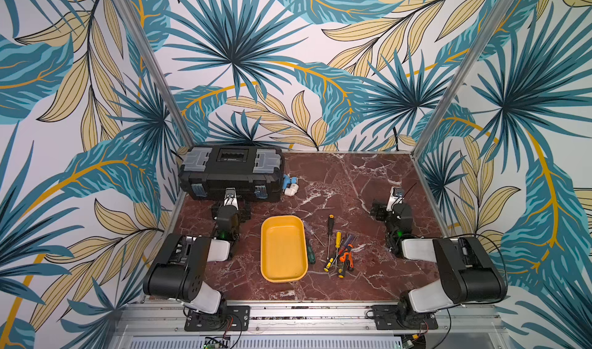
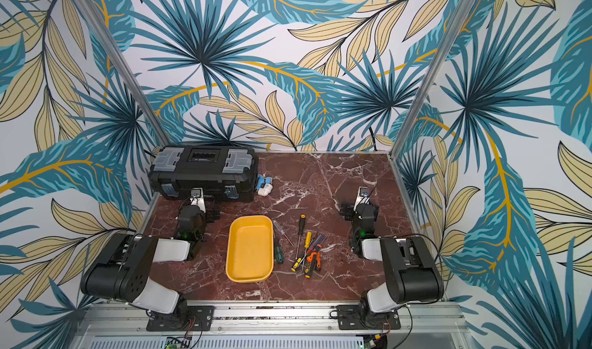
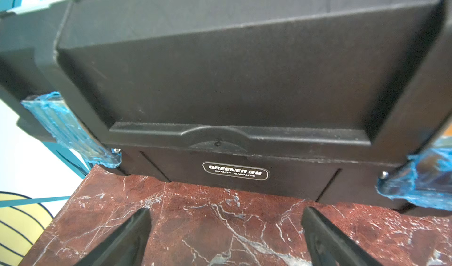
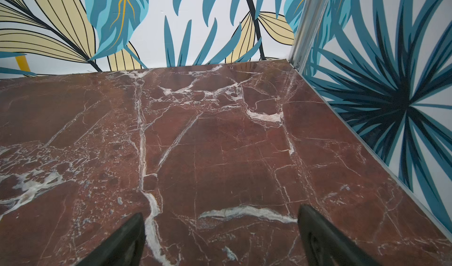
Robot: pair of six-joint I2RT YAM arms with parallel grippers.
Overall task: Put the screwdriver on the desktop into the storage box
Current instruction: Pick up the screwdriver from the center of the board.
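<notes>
**Both grippers wide and empty, screwdrivers waiting beside the box**

My right gripper (image 4: pixel 220 230) stands spread as wide as it goes, with nothing between its fingers (image 4: pixel 122 240). Beyond them I see only bare desktop (image 4: pixel 220 142) running to the back right corner. My left gripper (image 3: pixel 226 230) is just as wide and just as empty. It sits low over the desktop, nosed up close to the front wall of the black toolbox (image 3: pixel 244 81) without touching it.

No screwdriver shows in either wrist view. In both top views the screwdrivers (image 1: pixel 343 257) lie in a loose cluster just right of the storage box (image 1: pixel 282 251), which sits empty near the middle of the front edge. The cluster lies between the box and my right arm, nearer the front edge than the right fingers, so I judge the right gripper is the one to swing round to it.

A green-handled screwdriver (image 1: pixel 310 255) lies along the box's right wall; I cannot tell whether it touches. A black-handled screwdriver (image 1: pixel 330 225) lies at the back of the cluster, its handle clear of the rest.

I expect each to be light and stiff, with a thin round shaft that is slick and apt to roll. The thick handle is the place to pinch, across its width. The orange and yellow ones cross each other, so lifting one could drag its neighbours. I would take the black-handled screwdriver first.
</notes>
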